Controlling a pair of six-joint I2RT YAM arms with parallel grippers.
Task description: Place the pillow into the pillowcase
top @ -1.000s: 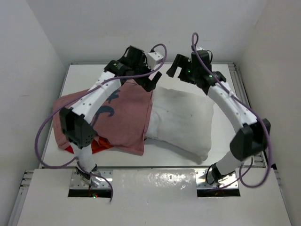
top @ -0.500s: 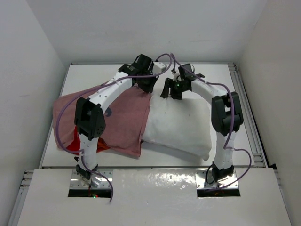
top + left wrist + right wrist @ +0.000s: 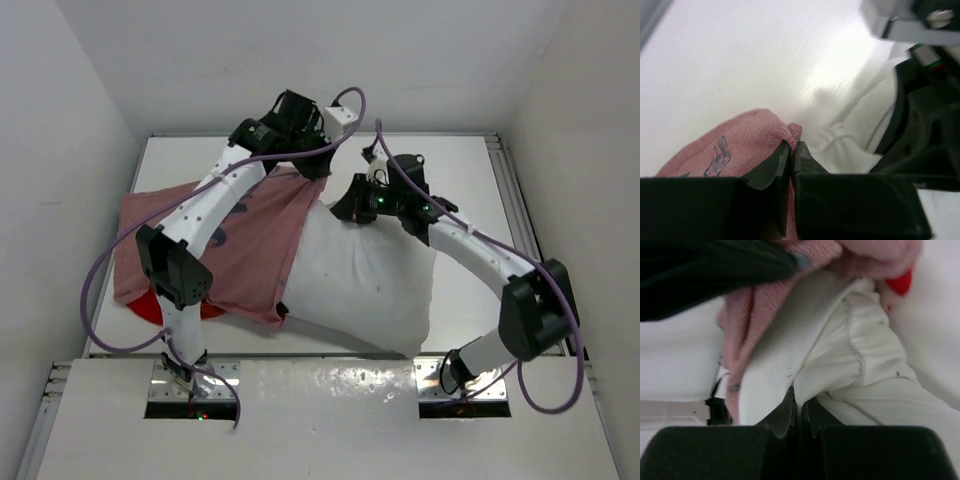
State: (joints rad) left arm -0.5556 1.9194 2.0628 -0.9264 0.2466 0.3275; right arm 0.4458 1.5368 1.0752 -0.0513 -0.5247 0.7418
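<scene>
A flat white table [image 3: 450, 160] carries the large, puffy, plain white pillow [image 3: 370, 270], which lies right of centre with its near edge close to the arms' bases. To the pillow's left spreads the red-orange fabric pillowcase [image 3: 250, 240], mostly showing its paler pink reverse with dark blue print marks. Its right edge overlaps the pillow's left side, and a bright red patch shows at the corner farthest from the pillow.

Both arms arch over the pillow's far left corner, purple cables [image 3: 100, 290] looping from them. The left gripper [image 3: 318, 172] sits just beyond that corner; in its wrist view the jaws [image 3: 792, 145] are pressed together on a bunched fold of the pink fabric. The right gripper [image 3: 345, 210] holds the pillow's corner up just beside it. Its wrist view shows the jaws [image 3: 799, 400] clamped on a pleat of the pillow's white cloth, with the pink fabric draped over the pillow directly above.
</scene>
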